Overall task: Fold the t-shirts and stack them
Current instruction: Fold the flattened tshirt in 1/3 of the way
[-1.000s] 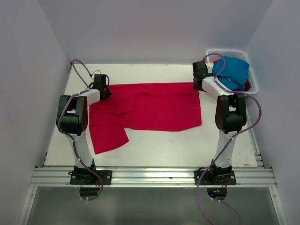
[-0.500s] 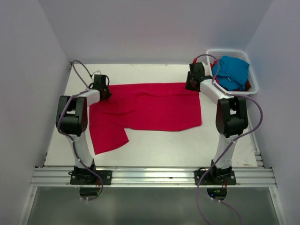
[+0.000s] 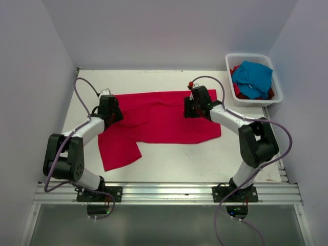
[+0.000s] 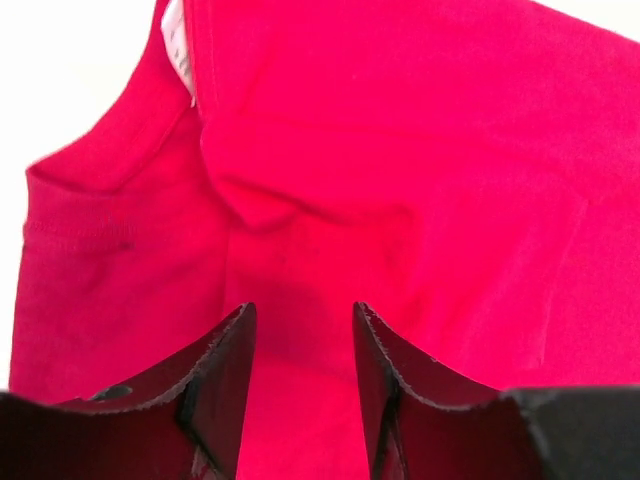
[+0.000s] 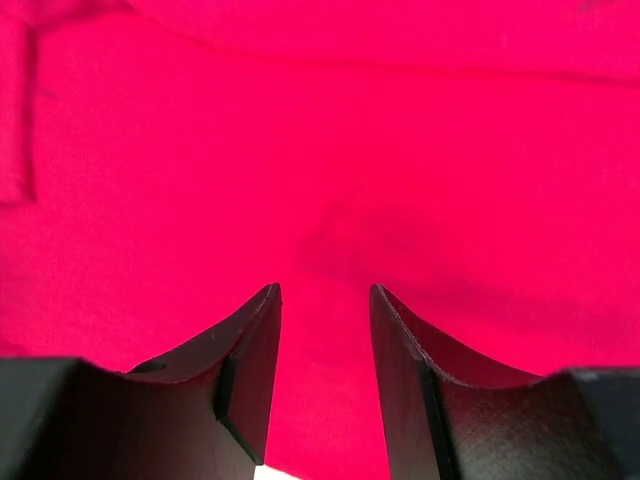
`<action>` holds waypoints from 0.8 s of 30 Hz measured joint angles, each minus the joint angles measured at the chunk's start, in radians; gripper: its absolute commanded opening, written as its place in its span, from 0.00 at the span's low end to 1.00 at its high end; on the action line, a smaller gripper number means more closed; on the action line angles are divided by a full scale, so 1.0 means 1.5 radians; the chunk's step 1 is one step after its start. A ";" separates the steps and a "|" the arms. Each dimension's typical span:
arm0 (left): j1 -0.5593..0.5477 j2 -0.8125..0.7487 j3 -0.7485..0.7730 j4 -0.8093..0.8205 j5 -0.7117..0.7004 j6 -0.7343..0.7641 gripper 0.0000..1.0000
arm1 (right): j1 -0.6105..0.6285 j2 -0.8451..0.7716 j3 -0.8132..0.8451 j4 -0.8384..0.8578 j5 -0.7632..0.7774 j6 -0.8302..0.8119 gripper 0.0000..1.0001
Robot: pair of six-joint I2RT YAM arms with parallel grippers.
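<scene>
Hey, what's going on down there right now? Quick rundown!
Left gripper open, right gripper open, both low over crimson t-shirt. Shirt spread on table, nothing gripped. Turquoise t-shirt heaped in white basket. Nothing in the way.

Red shirt point(image 3: 236, 90) in basket point(image 3: 246, 55) mostly hidden (under turquoise shirt point(image 3: 252, 77))

lab cell: white walls point(image 3: 51, 41), aluminium rail point(image 3: 164, 193)

A white slatted plastic basket point(image 3: 248, 55) sits at the counter's 1 o'clock corner, against the right wall point(image 3: 307, 61). The counter point(image 3: 174, 159) is pale and matte. An aluminium rail point(image 3: 169, 193) runs along its 6 o'clock edge. Plain lavender-grey walls close in at 9, 12 and 3 o'clock.
</scene>
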 measured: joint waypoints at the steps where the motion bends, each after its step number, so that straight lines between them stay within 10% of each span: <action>1: 0.000 -0.013 -0.013 0.001 0.001 0.000 0.40 | 0.000 -0.005 -0.015 0.001 -0.001 0.000 0.43; 5: 0.000 -0.024 -0.047 0.005 0.011 -0.006 0.00 | 0.001 -0.028 -0.062 0.004 -0.002 0.000 0.33; 10: 0.001 0.021 -0.048 0.021 0.031 -0.002 0.00 | 0.001 -0.043 -0.081 0.012 0.004 -0.003 0.01; 20: 0.001 0.043 -0.048 0.028 0.039 -0.004 0.00 | 0.001 -0.014 -0.078 0.008 0.023 -0.005 0.00; 24: -0.001 0.018 -0.064 0.024 0.031 -0.019 0.21 | 0.001 -0.013 -0.078 0.008 0.030 -0.005 0.00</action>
